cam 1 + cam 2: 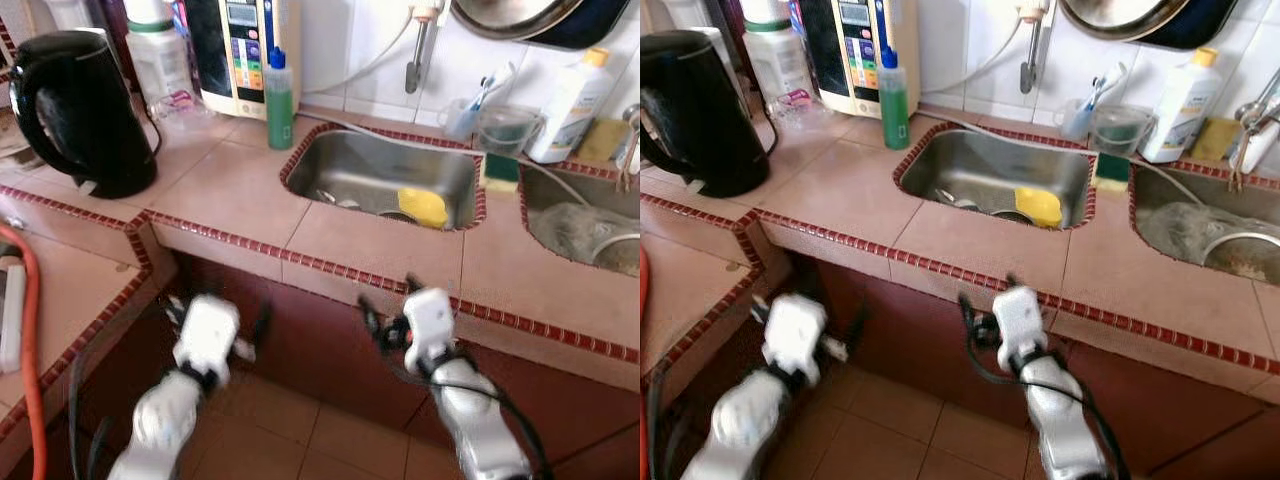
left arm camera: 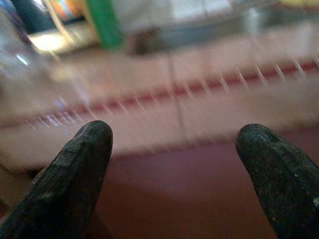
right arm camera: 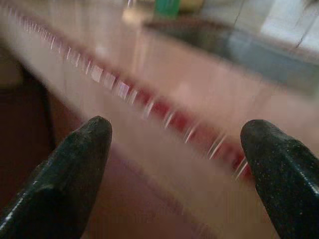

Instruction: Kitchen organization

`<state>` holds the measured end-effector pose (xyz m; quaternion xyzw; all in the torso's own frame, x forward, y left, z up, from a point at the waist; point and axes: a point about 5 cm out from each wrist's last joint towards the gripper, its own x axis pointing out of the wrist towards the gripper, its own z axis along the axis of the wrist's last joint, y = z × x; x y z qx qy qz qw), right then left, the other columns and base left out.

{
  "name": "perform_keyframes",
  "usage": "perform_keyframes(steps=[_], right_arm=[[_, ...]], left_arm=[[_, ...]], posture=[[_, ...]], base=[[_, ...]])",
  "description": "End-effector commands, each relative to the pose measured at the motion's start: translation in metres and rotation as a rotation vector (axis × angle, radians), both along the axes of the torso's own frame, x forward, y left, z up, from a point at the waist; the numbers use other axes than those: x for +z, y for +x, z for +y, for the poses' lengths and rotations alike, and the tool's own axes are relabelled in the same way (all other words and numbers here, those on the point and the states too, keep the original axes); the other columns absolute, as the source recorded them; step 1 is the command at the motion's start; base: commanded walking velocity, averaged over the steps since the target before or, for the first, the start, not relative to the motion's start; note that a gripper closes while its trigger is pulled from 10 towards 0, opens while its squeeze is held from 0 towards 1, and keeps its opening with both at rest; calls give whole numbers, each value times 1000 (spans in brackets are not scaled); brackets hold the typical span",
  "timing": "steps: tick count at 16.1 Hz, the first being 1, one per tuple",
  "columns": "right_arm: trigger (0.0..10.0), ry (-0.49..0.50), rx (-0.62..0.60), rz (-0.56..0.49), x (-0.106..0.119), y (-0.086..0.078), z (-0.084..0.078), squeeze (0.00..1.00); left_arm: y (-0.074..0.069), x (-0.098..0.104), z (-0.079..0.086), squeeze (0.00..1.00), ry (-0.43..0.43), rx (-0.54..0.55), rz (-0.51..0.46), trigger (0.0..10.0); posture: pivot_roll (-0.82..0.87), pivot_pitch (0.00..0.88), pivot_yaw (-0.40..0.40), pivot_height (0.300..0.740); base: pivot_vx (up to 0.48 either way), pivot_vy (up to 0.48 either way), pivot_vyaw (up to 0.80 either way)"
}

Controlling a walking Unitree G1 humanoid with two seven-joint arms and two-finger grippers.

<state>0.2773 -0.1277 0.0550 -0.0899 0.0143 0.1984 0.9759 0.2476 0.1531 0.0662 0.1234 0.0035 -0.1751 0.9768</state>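
Both hands hang below the tiled counter [image 1: 230, 190] edge, fingers spread wide and holding nothing. The right hand [image 1: 385, 310] sits just under the lip, directly in front of the sink [image 1: 345, 160] with the yellow sponge [image 1: 422, 207] up and beyond it; the left hand [image 1: 215, 310] is lower, with the green bottle [image 1: 279, 98] farther off. The right looks nearer the sink items.

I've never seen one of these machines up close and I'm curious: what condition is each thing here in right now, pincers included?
Left pincer: open, empty, below the counter edge.
Right pincer: open, empty, just under the counter edge.
Black kettle: upright, lid shut.
Green bottle: upright, capped, beside the sink.
Yellow sponge: lying in the sink.
White bottle: upright, capped.
Toothbrush: standing in a cup.
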Motion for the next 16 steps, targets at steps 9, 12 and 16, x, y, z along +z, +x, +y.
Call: perform_keyframes(steps=[9, 12, 16], right_arm=[[10000, -208, 93, 467, -93, -47, -26, 0], [10000, -213, -73, 598, -110, -57, -42, 0], [10000, -276, -203, 781, -132, -87, -57, 0]], left_arm=[[-33, -96, -8, 0, 231, -161, 323, 10000], [-49, -127, -5, 0, 277, -76, 535, 10000], [-92, -160, 6, 0, 352, 31, 829, 10000]], posture=[[-29, 69, -14, 740], [-27, 63, -6, 740], [-33, 58, 5, 740]], base=[[0, 0, 0], [0, 0, 0], [0, -63, 0]])
